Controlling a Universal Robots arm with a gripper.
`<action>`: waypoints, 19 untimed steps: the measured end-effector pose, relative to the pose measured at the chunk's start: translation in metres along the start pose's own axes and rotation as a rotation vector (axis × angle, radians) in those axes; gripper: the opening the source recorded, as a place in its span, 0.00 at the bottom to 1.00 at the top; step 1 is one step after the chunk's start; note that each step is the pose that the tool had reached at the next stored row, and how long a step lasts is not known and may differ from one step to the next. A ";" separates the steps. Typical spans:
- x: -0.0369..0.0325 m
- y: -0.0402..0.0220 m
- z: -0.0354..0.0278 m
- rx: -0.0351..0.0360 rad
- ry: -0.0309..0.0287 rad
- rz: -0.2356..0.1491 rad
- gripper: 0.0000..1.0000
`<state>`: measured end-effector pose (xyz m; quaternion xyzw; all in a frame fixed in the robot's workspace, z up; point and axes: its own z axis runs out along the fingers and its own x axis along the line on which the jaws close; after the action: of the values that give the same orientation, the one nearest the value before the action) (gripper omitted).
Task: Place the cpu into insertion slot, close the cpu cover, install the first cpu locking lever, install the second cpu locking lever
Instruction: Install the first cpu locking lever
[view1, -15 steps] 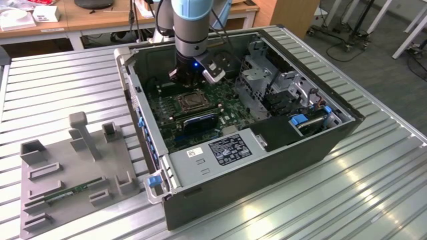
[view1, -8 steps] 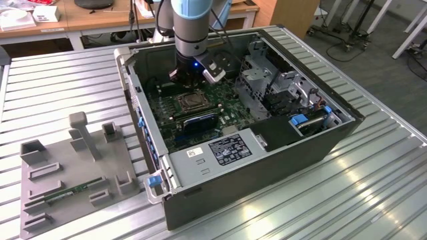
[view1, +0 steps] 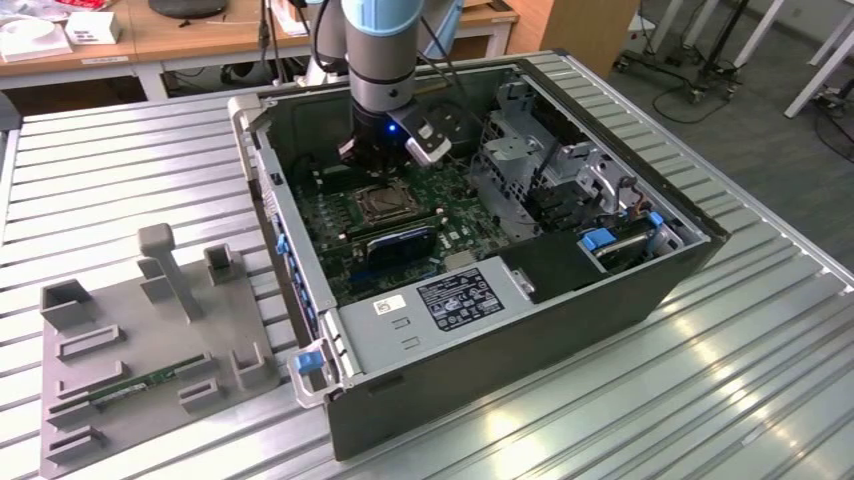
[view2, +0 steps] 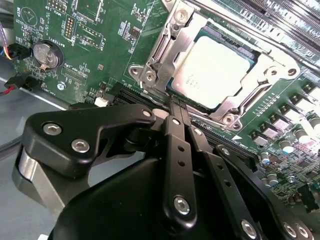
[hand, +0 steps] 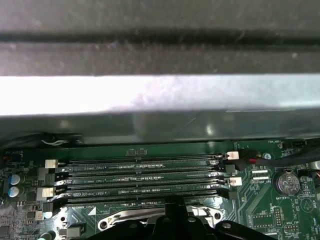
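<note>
The cpu (view2: 220, 67), a pale silver square, lies flat in the insertion slot (view1: 380, 204) on the green motherboard. The silvery cpu cover (view2: 250, 95) frames its edges and lies down over it. In the second wrist view my gripper (view2: 173, 104) is shut, its black fingertips meeting at the socket's near edge, against the metal frame; nothing shows between them. In the exterior view the gripper (view1: 360, 163) hangs inside the open computer case just behind the slot. In the first wrist view the fingertips (hand: 175, 212) sit between the socket's metal and the memory slots (hand: 145, 175).
The case walls (view1: 274, 190) ring the board. A drive cage (view1: 534, 170) and the white-labelled power supply (view1: 454, 300) stand on the exterior view's right and front. A coin battery (view2: 47, 54) sits near the socket. A grey fixture tray (view1: 147, 340) lies at the exterior view's left.
</note>
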<state>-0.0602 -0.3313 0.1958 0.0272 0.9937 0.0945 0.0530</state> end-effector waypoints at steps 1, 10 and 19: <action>0.0000 0.0002 -0.0005 -0.0001 0.0000 0.000 0.11; -0.0018 0.0035 -0.0174 -0.0026 0.0005 -0.002 0.11; -0.0007 0.0055 -0.0284 -0.0524 0.0025 0.004 0.11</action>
<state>-0.0624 -0.3311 0.2247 0.0276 0.9909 0.1206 0.0523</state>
